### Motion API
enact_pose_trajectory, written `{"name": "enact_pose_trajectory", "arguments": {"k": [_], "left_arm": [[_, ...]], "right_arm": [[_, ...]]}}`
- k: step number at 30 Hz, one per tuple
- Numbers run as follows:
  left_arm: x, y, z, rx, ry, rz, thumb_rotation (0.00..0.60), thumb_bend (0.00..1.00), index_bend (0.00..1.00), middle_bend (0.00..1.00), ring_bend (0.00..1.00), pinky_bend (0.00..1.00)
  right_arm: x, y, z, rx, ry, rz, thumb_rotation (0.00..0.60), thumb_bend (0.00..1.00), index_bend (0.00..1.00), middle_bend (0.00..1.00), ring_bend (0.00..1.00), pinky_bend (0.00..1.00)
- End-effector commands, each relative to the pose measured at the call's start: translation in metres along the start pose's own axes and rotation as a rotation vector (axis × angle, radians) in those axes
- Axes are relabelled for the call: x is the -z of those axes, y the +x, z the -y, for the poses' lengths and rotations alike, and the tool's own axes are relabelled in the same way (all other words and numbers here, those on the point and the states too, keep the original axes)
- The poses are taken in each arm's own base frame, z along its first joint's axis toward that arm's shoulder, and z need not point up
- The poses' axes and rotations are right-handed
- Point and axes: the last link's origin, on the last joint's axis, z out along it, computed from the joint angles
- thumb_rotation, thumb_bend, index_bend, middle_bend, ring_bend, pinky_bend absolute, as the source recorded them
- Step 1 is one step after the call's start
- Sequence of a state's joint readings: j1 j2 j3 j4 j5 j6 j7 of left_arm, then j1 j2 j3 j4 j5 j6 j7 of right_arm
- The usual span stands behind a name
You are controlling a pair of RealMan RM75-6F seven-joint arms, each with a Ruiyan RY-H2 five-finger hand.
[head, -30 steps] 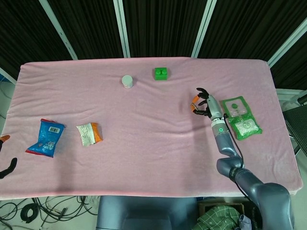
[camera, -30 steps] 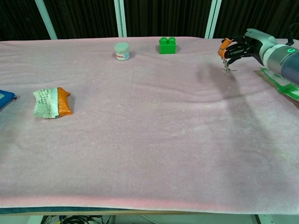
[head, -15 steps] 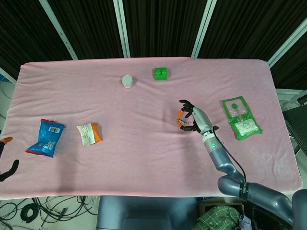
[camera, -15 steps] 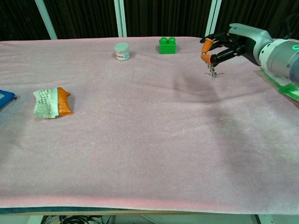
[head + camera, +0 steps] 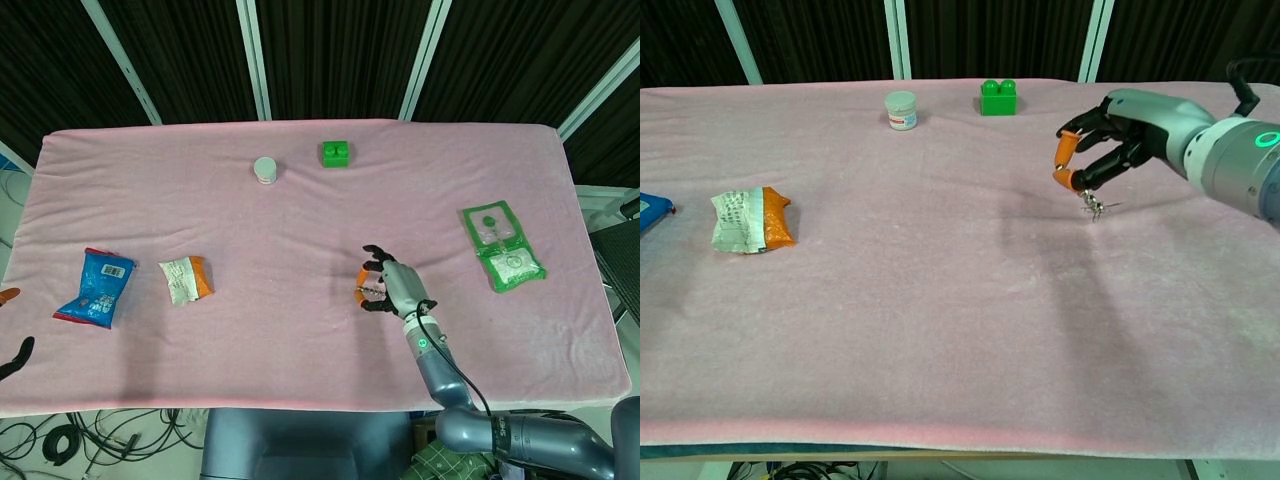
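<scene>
Pink-covered table, 2 hands, 1 small metal object held by the right hand.

Left hand (image 5: 12, 345): only fingertips show at the frame's left edge in the head view, above the cloth; open or closed cannot be told. Just to its right, a blue snack bag (image 5: 96, 287), then an orange-and-white packet (image 5: 186, 278). Far up-left of the right hand, a white jar (image 5: 265, 169) and a green block (image 5: 336, 153). Right hand (image 5: 385, 286): above the pink cloth (image 5: 300, 330), orange-tipped fingers (image 5: 1064, 163) curled, pinching a small metal object (image 5: 1095, 205) that hangs below them. Right of that hand, well apart, a green sachet (image 5: 502, 245) lies flat.
</scene>
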State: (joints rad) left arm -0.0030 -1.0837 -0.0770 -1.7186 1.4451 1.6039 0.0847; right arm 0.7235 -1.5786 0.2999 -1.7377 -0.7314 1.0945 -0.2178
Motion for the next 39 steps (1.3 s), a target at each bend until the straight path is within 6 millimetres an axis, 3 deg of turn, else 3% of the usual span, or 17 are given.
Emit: {"name": "enact_pose_trajectory", "arguments": {"k": [1,10,33,35,39], "left_arm": [[0.0,0.001,0.0,0.001,-0.002,0.0,0.6,0.3,0.25,0.04,0.0,0.0],[0.001,0.001,0.001,0.001,0.001,-0.003,0.6,0.3,0.25,0.04,0.0,0.0],[0.0,0.0,0.001,0.0,0.002,0.006,0.6,0.3,0.25,0.04,0.0,0.0],[0.0,0.0,0.001,0.001,0.002,0.004,0.6,0.3,0.25,0.04,0.0,0.0],[0.0,0.0,0.001,0.0,0.001,0.005,0.6,0.3,0.25,0.04,0.0,0.0]], "right_arm": [[0.002,-0.013,0.001,0.015,-0.011,0.033,0.6,0.36,0.61,0.11,0.15,0.37],[-0.012,-0.034,-0.003,0.108,-0.019,0.038,0.6,0.36,0.61,0.11,0.15,0.37],[-0.026,-0.065,0.008,0.408,0.021,-0.012,0.6,0.33,0.62,0.11,0.14,0.37],[-0.026,-0.068,0.008,0.42,0.018,-0.004,0.6,0.31,0.57,0.11,0.14,0.37],[-0.024,-0.072,0.008,0.445,0.011,0.02,0.6,0.21,0.34,0.11,0.14,0.36]]}}
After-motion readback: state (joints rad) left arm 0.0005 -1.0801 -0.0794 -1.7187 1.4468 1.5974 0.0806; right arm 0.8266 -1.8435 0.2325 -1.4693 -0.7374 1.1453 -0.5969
